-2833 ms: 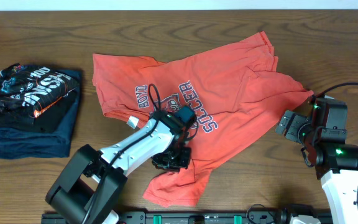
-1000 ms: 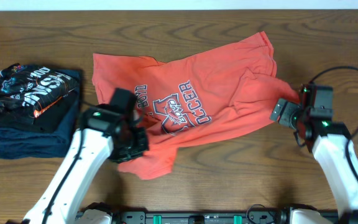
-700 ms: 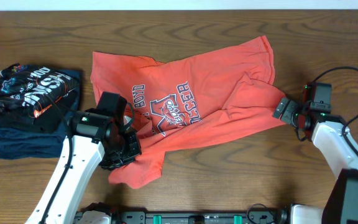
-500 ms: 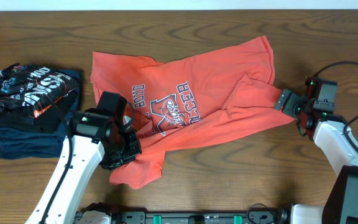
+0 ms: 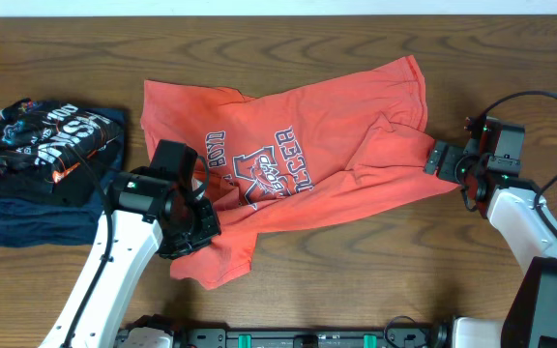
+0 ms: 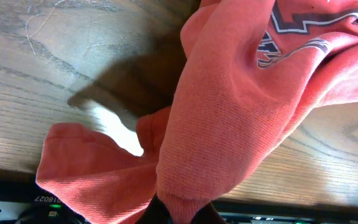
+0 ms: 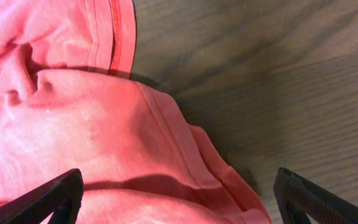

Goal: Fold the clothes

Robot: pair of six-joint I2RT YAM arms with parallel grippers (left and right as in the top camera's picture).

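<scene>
Across the middle of the wooden table (image 5: 356, 280) the orange-red T-shirt (image 5: 307, 145) lies print-up, skewed and rumpled, and its near-left part is gathered into a wad and lifted off the wood. The left gripper (image 5: 190, 232) is clamped tight on that wad. The left wrist view shows the cloth pinched at the very bottom of the frame, with a loose flap drooping beside it and a shadow underneath. At the shirt's far right edge the right gripper (image 5: 440, 159) stands with its jaws wide apart and holds nothing; one finger is over the creased fabric and the other over bare wood. The main risk is a poor catch on that side. The edge there is doubled and wrinkled, so closing could seize two layers or only a ridge of cloth, and any pull would then slip off or set a crooked crease. The left hold is a bunch rather than a clean corner, so tensioning from it would probably drag the shirt unevenly and twist the lettering. A leftward pull could also sweep cloth toward the stack of dark folded garments (image 5: 51, 169) nearby.
</scene>
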